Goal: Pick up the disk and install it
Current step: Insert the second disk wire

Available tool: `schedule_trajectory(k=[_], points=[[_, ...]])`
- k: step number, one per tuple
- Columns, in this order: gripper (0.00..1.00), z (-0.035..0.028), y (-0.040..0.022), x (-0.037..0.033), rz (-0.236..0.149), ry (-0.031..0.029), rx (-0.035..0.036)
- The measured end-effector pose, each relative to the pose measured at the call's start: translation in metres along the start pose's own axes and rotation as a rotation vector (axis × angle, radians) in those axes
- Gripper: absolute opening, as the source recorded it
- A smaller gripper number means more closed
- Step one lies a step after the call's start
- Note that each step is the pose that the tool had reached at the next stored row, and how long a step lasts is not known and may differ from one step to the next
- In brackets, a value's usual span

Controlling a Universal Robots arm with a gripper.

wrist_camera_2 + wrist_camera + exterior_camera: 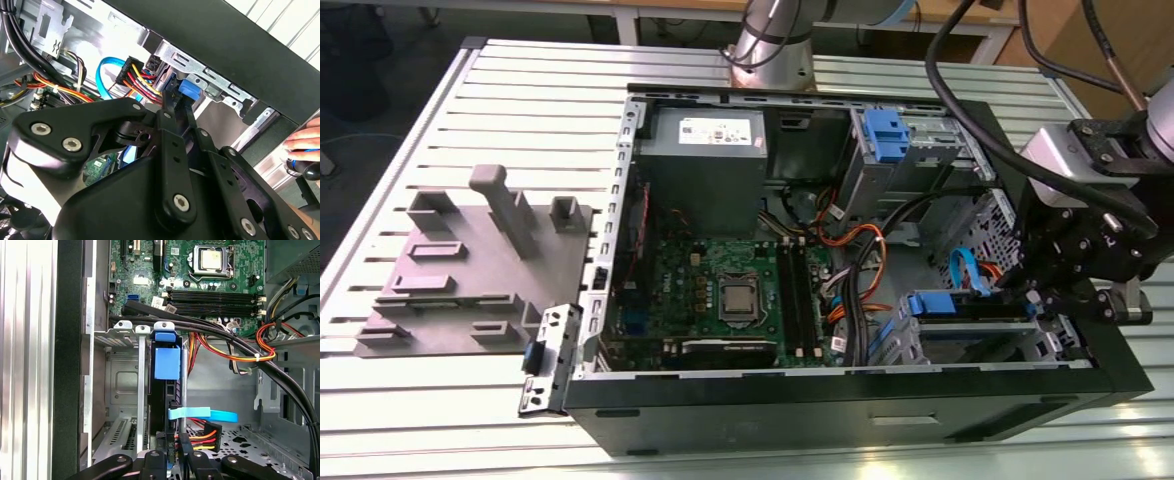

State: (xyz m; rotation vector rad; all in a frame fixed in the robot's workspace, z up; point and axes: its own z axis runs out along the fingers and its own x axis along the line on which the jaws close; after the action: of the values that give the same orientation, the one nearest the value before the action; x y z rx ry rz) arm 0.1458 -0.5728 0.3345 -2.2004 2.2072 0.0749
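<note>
— Where is the disk (165, 390) at this moment?

— Standing on edge in the drive cage (120, 385) inside the open computer case (854, 405), at the case's corner nearest the exterior view's right. In the first wrist view its blue side rail faces the camera, with a blue tab at the upper end; in the exterior view the blue tab of the disk (934, 304) shows at the cage mouth.

— And the gripper?

— The gripper (1062, 292) hangs over that same corner of the case, just above the cage. In the first wrist view its black fingers (155, 460) sit on either side of the disk's end, narrowly apart, by the cable plugs. Whether they actually press on the disk, I cannot tell.

— What lies around it?

— A flat blue data cable (202, 414) crosses just beside the disk, and a bundle of red, orange and yellow power wires (202, 435) runs to a black plug at its end. The motherboard (720, 290) covers part of the case floor, with the grey power supply (707, 135) at the far side.

— Anything outside the case?

— A grey fixture plate (467, 270) rests on the slatted worktop (520, 110), toward the exterior view's left. A person's hand (305, 145) shows at the edge of the second wrist view.
</note>
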Motion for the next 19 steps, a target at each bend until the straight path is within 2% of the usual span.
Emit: schedule_trajectory(k=[4, 5, 12, 19], points=[[0.22, 0.0000, 0.0000, 0.0000, 0.000, 0.0002, 0.0000], [0.16, 0.0001, 0.0000, 0.0000, 0.000, 0.0001, 0.0000], [0.16, 0.0002, 0.0000, 0.0000, 0.000, 0.0000, 0.0000], [0.16, -0.0048, 0.0001, -0.0003, 0.000, 0.0038, 0.0000]])
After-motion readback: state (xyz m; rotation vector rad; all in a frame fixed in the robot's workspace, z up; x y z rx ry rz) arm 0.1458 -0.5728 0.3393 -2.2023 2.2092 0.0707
